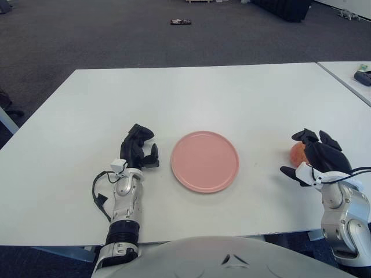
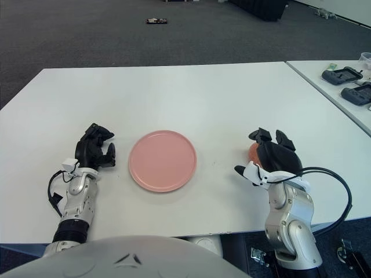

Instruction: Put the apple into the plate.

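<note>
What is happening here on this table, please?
A humanoid robot is working at a white table. Its right hand is around the apple, fingers spread, not visibly gripping it; the apple lies to the right of the pink plate. The plate holds nothing yet. The left hand shows idle to the left of the plate.
</note>
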### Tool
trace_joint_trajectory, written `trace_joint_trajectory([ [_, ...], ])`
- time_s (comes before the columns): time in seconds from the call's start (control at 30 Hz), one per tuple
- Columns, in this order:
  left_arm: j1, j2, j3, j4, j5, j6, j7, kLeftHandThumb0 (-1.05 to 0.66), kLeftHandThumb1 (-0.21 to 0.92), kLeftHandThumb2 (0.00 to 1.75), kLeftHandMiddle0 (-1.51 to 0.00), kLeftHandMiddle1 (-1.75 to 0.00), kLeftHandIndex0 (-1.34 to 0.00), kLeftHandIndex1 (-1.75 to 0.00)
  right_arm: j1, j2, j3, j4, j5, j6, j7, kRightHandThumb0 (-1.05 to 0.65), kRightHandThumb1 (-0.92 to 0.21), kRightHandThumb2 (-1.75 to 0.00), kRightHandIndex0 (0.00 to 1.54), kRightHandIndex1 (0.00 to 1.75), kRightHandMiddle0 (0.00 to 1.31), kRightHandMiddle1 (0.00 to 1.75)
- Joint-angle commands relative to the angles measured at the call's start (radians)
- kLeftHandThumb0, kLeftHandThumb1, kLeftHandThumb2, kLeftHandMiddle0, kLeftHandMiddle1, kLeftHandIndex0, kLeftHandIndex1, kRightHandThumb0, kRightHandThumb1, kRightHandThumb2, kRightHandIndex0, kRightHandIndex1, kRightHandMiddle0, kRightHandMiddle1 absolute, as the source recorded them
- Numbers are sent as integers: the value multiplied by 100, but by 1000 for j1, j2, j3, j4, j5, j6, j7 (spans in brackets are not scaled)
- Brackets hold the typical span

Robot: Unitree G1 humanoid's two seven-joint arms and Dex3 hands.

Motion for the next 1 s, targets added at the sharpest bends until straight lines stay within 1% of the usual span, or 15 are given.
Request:
trace_joint_trajectory([
  [0.0,36,-4,5,48,-15,25,-14,-1,-8,175,-93,-175,-71,-165,18,10,-17,-61,-45,25,28,-80,-49,-86,0,0,0,86],
  [0.17,36,-10,7,49,-25,23,-17,-1,-8,175,-93,-175,-72,-165,36,15,-38,-112,-76,45,70,-75,-46,-90,0,0,0,79],
  [0.3,33,-16,11,54,-35,24,-16,-1,-9,175,-93,-175,-72,-165,47,13,-61,-134,-78,45,93,-69,-41,-95,0,0,0,74],
  [0.43,28,-20,14,60,-37,24,-13,-1,-9,175,-93,-175,-72,-165,52,-3,-86,-135,-76,32,121,-66,-35,-100,0,0,0,73],
  [0.57,23,-25,19,66,-44,27,-13,-1,-9,175,-93,-175,-72,-164,52,-34,-101,-125,-93,12,157,-64,-31,-104,0,0,0,71],
  [0.67,18,-31,25,73,-58,25,-20,-1,-9,175,-93,-175,-72,-164,50,-54,-111,-113,-98,-15,155,-63,-30,-105,0,0,0,70],
  [0.8,14,-33,25,80,-64,21,-23,-1,-9,175,-94,-175,-72,-164,51,-61,-124,-104,-88,-40,146,-63,-29,-106,0,0,0,69],
  [0.83,13,-33,25,81,-66,21,-24,-1,-9,175,-94,-175,-72,-164,42,-66,-160,-64,6,-104,101,-63,-29,-106,0,0,0,69],
  [0.87,13,-34,25,82,-67,20,-24,-1,-9,175,-94,-175,-72,-164,36,-69,-187,-33,77,-153,68,-70,-31,-106,0,0,0,66],
  [0.9,12,-35,26,83,-70,19,-25,-1,-9,175,-94,-175,-72,-164,42,-67,-174,-90,50,-128,126,-80,-37,-103,0,0,0,63],
  [0.93,11,-37,27,85,-71,18,-26,-1,-9,175,-94,-175,-72,-164,48,-65,-163,-136,23,-107,173,-78,-36,-101,1,1,0,62],
  [0.97,10,-38,28,87,-73,15,-27,-1,-8,175,-94,-175,-71,-164,59,-73,-174,-194,16,-86,224,-75,-34,-101,1,11,0,62],
])
